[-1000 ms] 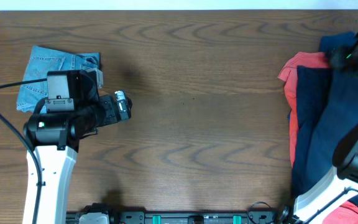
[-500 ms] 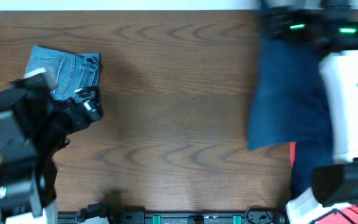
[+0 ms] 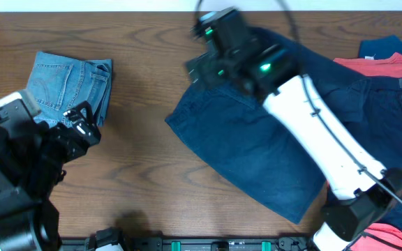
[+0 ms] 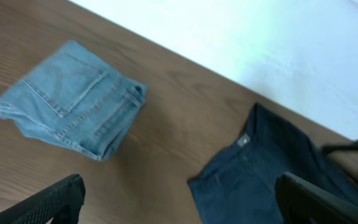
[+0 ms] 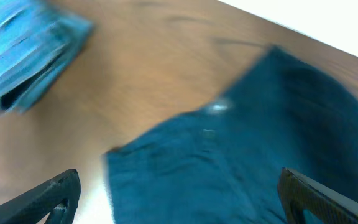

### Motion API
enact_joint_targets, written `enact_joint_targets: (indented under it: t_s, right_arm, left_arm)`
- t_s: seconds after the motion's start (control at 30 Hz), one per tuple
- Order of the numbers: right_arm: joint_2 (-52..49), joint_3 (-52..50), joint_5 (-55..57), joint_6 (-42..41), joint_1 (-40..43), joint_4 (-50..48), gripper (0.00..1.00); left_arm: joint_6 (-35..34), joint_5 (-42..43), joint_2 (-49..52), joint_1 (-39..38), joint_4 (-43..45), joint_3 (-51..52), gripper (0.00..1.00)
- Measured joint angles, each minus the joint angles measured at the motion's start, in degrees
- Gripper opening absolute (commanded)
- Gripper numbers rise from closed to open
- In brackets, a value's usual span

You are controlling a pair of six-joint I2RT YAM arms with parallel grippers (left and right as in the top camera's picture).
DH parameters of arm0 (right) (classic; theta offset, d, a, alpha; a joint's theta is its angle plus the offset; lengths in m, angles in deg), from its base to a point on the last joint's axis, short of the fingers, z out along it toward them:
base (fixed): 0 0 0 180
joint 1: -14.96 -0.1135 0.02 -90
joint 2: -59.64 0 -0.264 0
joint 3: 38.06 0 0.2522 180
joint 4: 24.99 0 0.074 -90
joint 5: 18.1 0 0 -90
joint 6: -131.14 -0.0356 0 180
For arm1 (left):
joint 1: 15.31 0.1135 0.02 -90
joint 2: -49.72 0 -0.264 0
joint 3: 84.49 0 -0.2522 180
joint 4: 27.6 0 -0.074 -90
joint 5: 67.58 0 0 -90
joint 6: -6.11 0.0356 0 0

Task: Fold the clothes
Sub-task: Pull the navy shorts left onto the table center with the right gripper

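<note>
A navy garment (image 3: pixel 257 153) lies spread out, unfolded, across the middle of the table, its waistband toward the back. My right gripper (image 3: pixel 195 66) hovers over its far left corner, open, with nothing between the fingers (image 5: pixel 48 196); the navy cloth (image 5: pixel 241 143) lies below them. A folded pair of light blue denim shorts (image 3: pixel 72 84) rests at the back left. My left gripper (image 3: pixel 82 122) hangs open just in front of the shorts, apart from them. In the left wrist view the denim shorts (image 4: pixel 73 99) and the navy garment (image 4: pixel 266 174) both lie ahead of the wide-spread fingers (image 4: pixel 55 202).
A pile of unfolded clothes sits at the right edge: a red piece (image 3: pixel 389 66), a blue piece (image 3: pixel 382 45) and more navy cloth. The right arm (image 3: pixel 319 132) stretches diagonally over the navy garment. Bare wood (image 3: pixel 145 153) separates the shorts from the garment.
The right arm swung from the pile at the right to the table's back centre, pulling the navy garment out over the table, then opened its jaws. The left arm drew back upward and to the left.
</note>
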Motion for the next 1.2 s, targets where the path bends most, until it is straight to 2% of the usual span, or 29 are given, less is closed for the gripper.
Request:
enact_joint_targets:
  t_s: [0.17, 0.3, 0.53, 0.7, 1.0, 1.1, 1.13, 1.2]
  right_arm:
    - [3.65, 1.25, -1.31, -4.17, 9.99, 2.84, 0.95]
    - [8.66, 1.66, -5.53, -6.05, 18.53, 6.19, 0.94]
    - [13.42, 2.45, -9.53, -8.13, 27.3, 11.63, 0.95]
    - [13.53, 2.47, -10.34, -8.72, 30.29, 15.1, 0.96]
    - [13.53, 2.47, -10.54, -8.74, 32.11, 16.09, 0.97]
    - [13.53, 2.47, -9.77, -8.72, 32.41, 16.09, 0.97]
    - [13.53, 2.47, -9.44, -8.74, 32.41, 16.09, 0.97]
    - [13.51, 2.47, -9.05, -8.72, 32.41, 16.11, 0.97]
  left_arm:
    - [2.1, 1.75, 8.04, -5.07, 0.07, -0.13, 0.83]
    - [5.09, 2.29, 19.61, -13.18, 0.48, -0.24, 0.79]
    - [8.59, -1.46, 43.65, -25.57, 5.03, -0.35, 0.79]
    - [9.01, -5.2, 55.54, -28.3, 11.8, -0.35, 0.79]
    - [10.25, -5.68, 64.39, -28.3, 16.59, -0.35, 0.78]
    - [11.54, -3.21, 65.99, -28.3, 15.58, -0.35, 0.69]
    - [12.02, -2.64, 66.45, -28.39, 14.78, -0.37, 0.64]
    - [12.46, -1.84, 66.53, -28.48, 13.73, -0.5, 0.46]
